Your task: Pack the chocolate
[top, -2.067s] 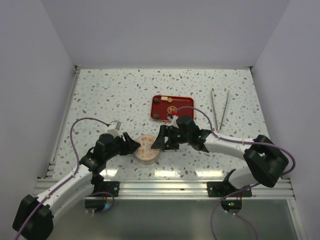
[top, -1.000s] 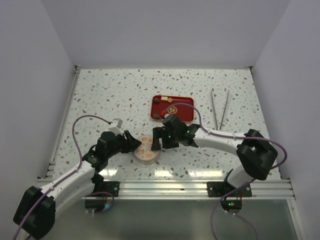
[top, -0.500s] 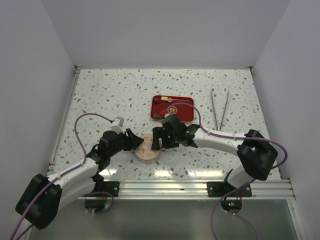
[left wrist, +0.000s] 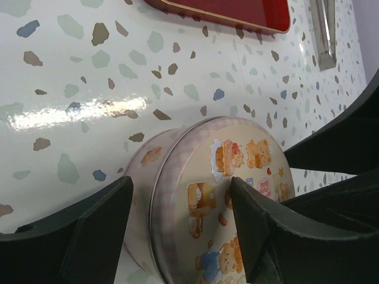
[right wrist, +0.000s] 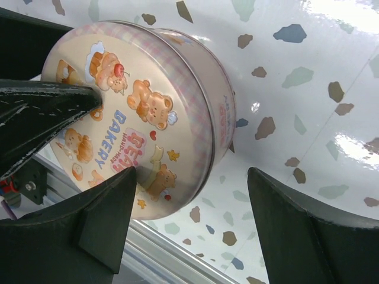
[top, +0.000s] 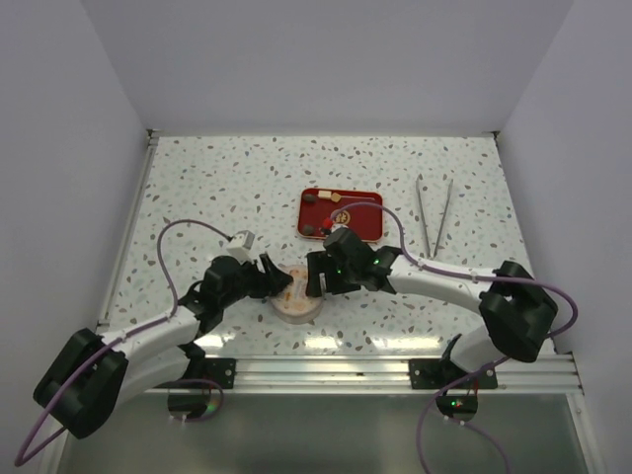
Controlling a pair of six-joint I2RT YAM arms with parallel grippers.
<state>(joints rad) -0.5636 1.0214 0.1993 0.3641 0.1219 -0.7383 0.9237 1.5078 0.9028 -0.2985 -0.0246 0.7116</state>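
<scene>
Between both sets of fingers: lidded round tin point(top: 299, 304).
Left gripper point(top: 276, 278) jaws stand apart just beside the tin's wall. Right gripper point(top: 314, 281) jaws stand wide, one finger clear of the opposite wall. Chocolate point(top: 309, 197) lies in the red tray point(top: 362, 215), beyond the right fingertips.

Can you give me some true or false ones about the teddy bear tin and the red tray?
The round cream tin with teddy bears has its lid on. True.
The red rectangular tray touches the tin. False: it sits apart, farther back.
The metal tweezers lie in the tray. False: they lie on the speckled table, to its right.
The right claw is open, one finger over the lid, the other outside the tin. True.
</scene>
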